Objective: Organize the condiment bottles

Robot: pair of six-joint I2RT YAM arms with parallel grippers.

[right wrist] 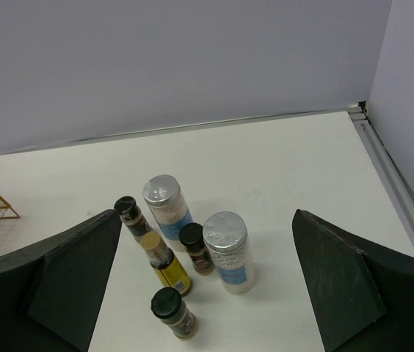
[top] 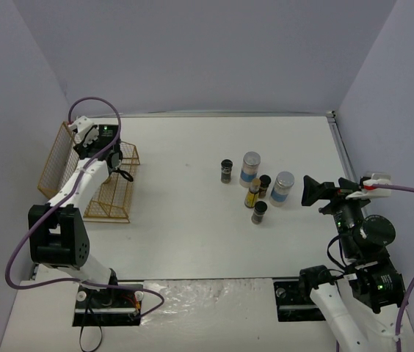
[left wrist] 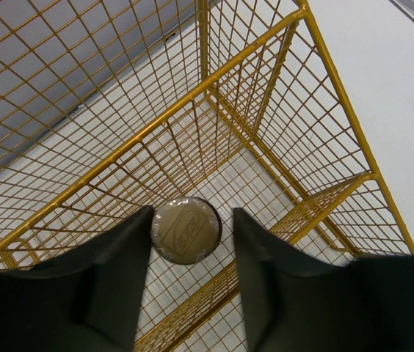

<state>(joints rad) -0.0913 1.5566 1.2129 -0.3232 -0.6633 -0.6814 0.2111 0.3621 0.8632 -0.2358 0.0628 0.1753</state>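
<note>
Left wrist: bottle [left wrist: 186, 230] end-on, body hidden

Rack [top: 111, 198]: thin metal wire, glossy gold coat. Tabletop [top: 192, 235]: white, matt, smooth. Jaws, both arms: matt black plastic. Tall jars [right wrist: 167, 213]: clear walls, glass or plastic can't tell; dull silver-grey lids, blue paper-look labels. Short jars [right wrist: 170, 308]: black lids w/ slight sheen.

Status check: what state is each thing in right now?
Right gripper: open, empty.
Left gripper: straddling the racked bottle, grip unclear.
Racked bottle: upright, lid on, inside gold wire rack.
Two clear jars: upright, lidded.
Yellow bottle: upright, lidded.
Three dark jars: upright, lidded.
</note>
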